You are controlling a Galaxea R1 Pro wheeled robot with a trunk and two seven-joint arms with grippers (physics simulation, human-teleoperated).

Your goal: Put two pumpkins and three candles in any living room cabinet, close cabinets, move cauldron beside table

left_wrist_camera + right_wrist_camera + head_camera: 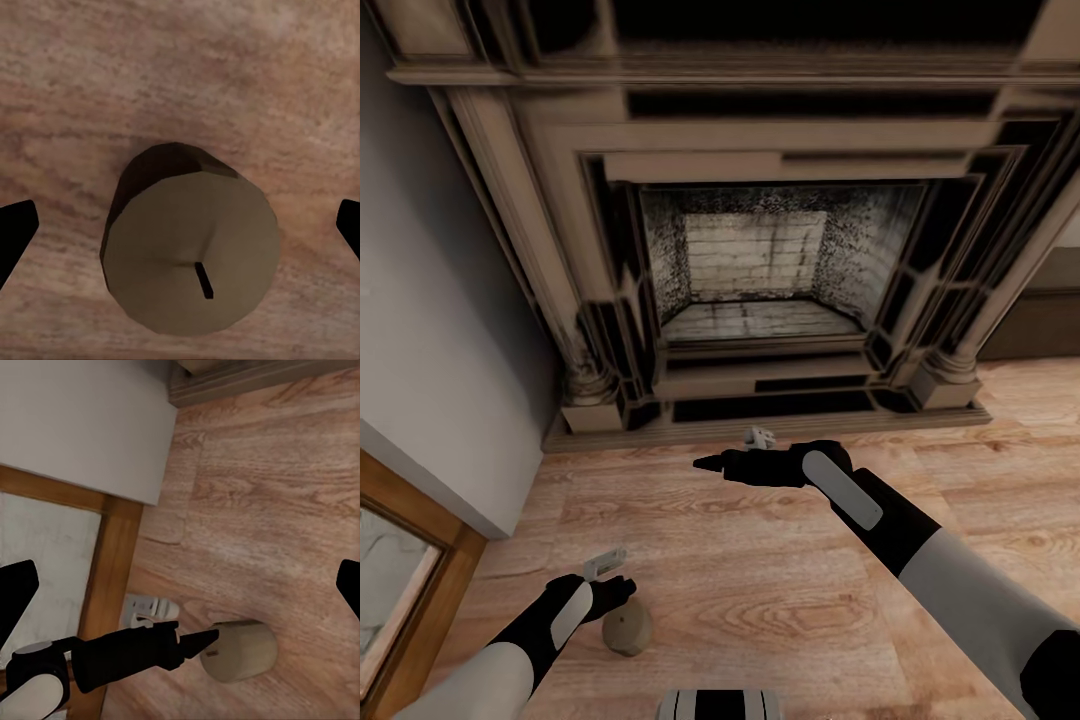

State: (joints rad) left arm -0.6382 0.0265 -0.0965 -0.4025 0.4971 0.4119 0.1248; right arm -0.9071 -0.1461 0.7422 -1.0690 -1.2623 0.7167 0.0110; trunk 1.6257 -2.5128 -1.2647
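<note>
From the head view, the left gripper (618,590) is hanging just above a candle (627,629) standing on the wooden floor (760,580), while the right gripper (705,464) is reaching out before the fireplace (760,260). In the left wrist view, the candle (191,251) is sitting between widely parted fingers (13,232), nothing being gripped. In the right wrist view, the right gripper's fingers (15,589) are spread wide and holding nothing; the candle (241,651) is standing beside the left gripper (199,643).
</note>
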